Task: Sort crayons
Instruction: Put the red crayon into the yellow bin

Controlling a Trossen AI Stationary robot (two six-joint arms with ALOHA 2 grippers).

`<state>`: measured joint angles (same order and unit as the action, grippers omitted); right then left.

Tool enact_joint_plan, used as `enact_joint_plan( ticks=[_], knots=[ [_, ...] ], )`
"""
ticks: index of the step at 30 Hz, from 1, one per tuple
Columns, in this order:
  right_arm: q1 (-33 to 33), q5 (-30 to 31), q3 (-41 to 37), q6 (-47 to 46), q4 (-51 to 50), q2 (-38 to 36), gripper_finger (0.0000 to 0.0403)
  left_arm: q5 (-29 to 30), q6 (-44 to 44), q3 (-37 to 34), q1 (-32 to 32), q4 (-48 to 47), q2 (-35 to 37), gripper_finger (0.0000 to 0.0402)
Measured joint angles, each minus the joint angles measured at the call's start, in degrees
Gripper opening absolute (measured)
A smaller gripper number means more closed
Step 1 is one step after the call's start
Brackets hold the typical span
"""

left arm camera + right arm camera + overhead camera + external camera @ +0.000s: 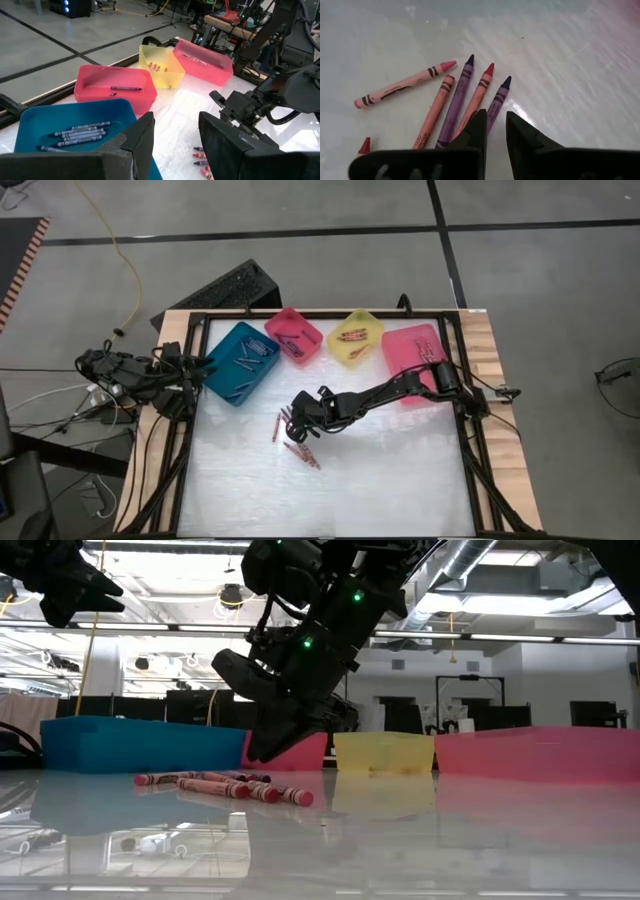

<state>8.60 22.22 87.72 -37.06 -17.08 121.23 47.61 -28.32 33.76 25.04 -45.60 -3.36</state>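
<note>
Several loose crayons [291,436], pink, red and purple, lie flat on the white table [380,480] near its middle; the right wrist view shows them fanned out [451,102]. My right gripper [495,120] hangs just above their near ends [262,752], open by a narrow gap with a dark purple crayon showing between the fingers. That crayon [497,97] runs under one fingertip. My left gripper [176,132] waits open at the table's left edge [205,363], over the teal bin.
Four bins stand along the far edge: a teal one [240,362] holding blue-grey crayons, a small pink one [293,335] with several dark crayons, a yellow one [355,338] with a few reddish ones, and a larger pink one [415,360]. A black frame [470,460] rims the table.
</note>
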Motion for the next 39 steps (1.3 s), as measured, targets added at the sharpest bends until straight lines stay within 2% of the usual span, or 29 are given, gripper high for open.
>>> enact_joint_plan(
  ticks=[11,19,29,39],
  knots=[
    [0.04,0.00,0.00,-0.44,0.31,0.00,0.0067,-0.01,0.00,0.00,-0.01,0.00,-0.01,0.0145],
    [-0.02,-2.05,0.31,-0.04,5.13,2.96,0.0067,-0.07,0.00,0.00,-0.02,0.00,-0.03,0.0145],
    [-0.49,-2.87,0.15,0.97,4.00,2.68,0.0067,0.16,0.02,0.00,-0.02,-0.02,-0.02,0.0145],
    [-0.87,-2.77,1.65,8.75,2.38,1.92,0.0067,0.18,0.01,0.00,0.00,-0.04,-0.02,0.0145]
  ],
)
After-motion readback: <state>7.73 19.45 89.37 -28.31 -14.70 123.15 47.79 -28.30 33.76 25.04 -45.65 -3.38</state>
